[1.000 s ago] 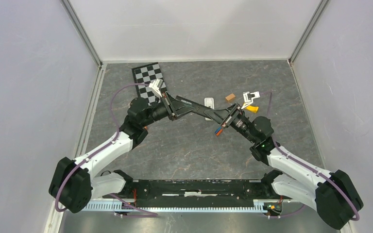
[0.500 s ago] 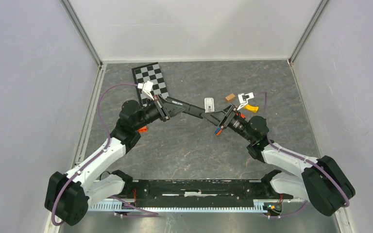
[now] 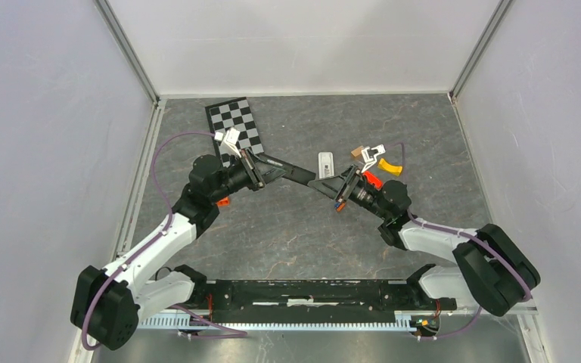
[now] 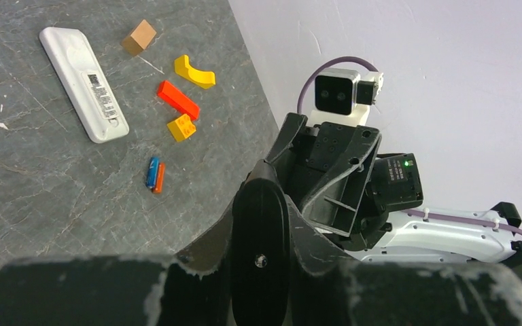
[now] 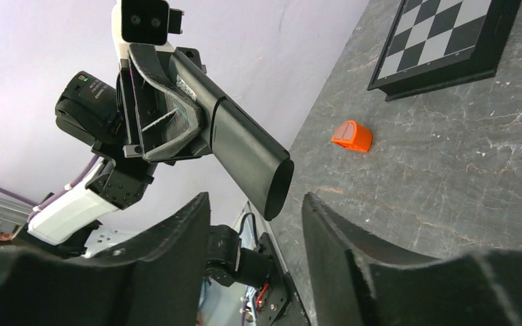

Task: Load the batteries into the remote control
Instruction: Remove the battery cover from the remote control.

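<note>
My left gripper (image 3: 259, 168) is shut on a black remote (image 3: 291, 173) and holds it in the air, its free end toward the right arm. In the left wrist view the remote (image 4: 262, 251) sits between my fingers. My right gripper (image 3: 333, 186) is open; in the right wrist view the remote's end (image 5: 272, 187) hangs just off the gap between its fingers (image 5: 177, 231), not touching. A blue and an orange battery (image 4: 155, 174) lie side by side on the table, below the right gripper in the top view (image 3: 340, 204). No gold-brass battery shows.
A white remote (image 3: 326, 162) lies label side up at mid table. Near it are a tan block (image 4: 139, 37), a yellow curved piece (image 4: 194, 71), a red block (image 4: 178, 100) and a yellow brick (image 4: 181, 127). A checkerboard (image 3: 234, 127) and an orange piece (image 5: 352, 134) lie at the left.
My right gripper has moved left toward the black remote's free end. My left gripper has drawn back a little to the left, still holding the remote.
</note>
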You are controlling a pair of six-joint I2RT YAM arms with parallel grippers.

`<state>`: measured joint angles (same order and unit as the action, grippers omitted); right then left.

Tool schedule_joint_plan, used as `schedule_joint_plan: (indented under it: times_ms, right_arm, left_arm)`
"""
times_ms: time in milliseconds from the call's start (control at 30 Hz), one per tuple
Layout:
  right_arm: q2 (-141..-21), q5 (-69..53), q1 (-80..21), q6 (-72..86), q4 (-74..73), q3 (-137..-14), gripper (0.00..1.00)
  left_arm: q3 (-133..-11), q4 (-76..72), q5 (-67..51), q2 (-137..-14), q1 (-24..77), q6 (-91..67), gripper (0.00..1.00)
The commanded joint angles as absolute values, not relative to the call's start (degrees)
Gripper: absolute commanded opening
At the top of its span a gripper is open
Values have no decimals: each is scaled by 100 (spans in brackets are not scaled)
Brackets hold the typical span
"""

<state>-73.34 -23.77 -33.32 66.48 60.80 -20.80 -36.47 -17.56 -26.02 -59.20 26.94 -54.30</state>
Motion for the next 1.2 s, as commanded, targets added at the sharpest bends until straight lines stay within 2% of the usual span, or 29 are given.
schedule_joint_plan:
  times_ms: [0, 200, 300, 667, 833, 967, 1067, 1100, 1167]
  right_arm:
    - [-7452, -2461, -3353, 6614, 6485, -2213, 52]
    - [-7555, -2595, -3366, 6760, 6321, -2374, 28]
    - [-7498, -2603, -3379, 6794, 5909, -2479, 22]
    - [-7757, -2622, -3442, 6813, 5667, -2637, 15]
    - [-7900, -2444, -3472, 6718, 5257, -2584, 9]
    - [-8005, -2182, -3470, 6217, 4483, -2509, 9]
    - [-7937, -2027, -3471, 5703, 3957, -2487, 13]
    - [-7879, -1956, -3472, 5471, 3606, -2552, 17]
    - [-7758, -1811, -3472, 4874, 2863, -2752, 33]
  left_arm:
    - [-3687, -1841, -2672, -5935, 2650, -5177, 2]
    - [-3665, -1741, -2615, -5972, 2638, -5090, 2]
    - [-3767, -1273, -2340, -5963, 2641, -4815, 2]
    - [-3861, -899, -2170, -6146, 2641, -4498, 2]
    - [-3821, -348, -1536, -6297, 2637, -4315, 2]
    - [-3658, -36, -694, -6455, 2638, -4180, 2]
    - [-3550, -41, -527, -6441, 2637, -4145, 2]
    - [-3547, -36, -534, -6428, 2637, -4132, 2]
    - [-3565, -36, -590, -6376, 2641, -4083, 2]
